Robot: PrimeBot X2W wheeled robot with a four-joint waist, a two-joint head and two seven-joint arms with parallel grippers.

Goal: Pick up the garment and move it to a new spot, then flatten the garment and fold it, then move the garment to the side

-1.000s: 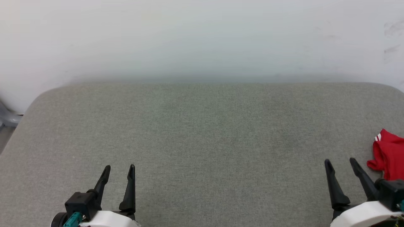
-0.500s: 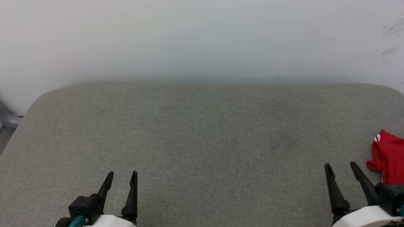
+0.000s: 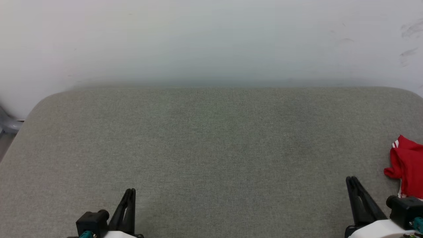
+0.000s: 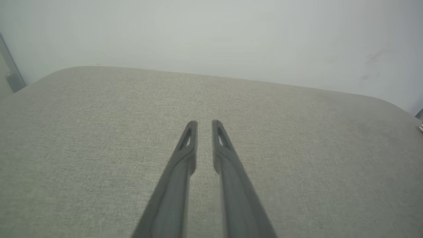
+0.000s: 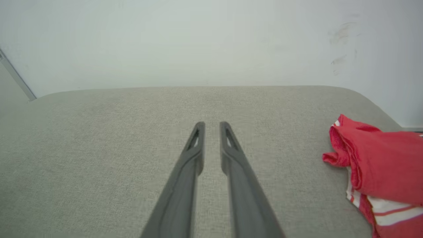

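Note:
The garment (image 3: 407,163) lies bunched at the far right edge of the grey padded surface, red with white striped trim; the right wrist view shows the garment (image 5: 380,165) as a crumpled heap with white panels underneath. No printed number is visible. My right gripper (image 3: 352,178) is shut and empty, a short way left of the heap and not touching it; in its own view the right gripper (image 5: 211,124) points at bare fabric. My left gripper (image 3: 131,190) is shut at the lower left with nothing in it, and its wrist view shows the left gripper (image 4: 204,122) over bare surface.
A grey fabric-covered surface (image 3: 211,142) with rounded far corners spans the view, backed by a white wall (image 3: 211,39). A grey metal part (image 3: 7,123) stands off the left edge.
Both grippers have gone from open to shut and drawn back toward the bottom of the head view. The garment has not moved.

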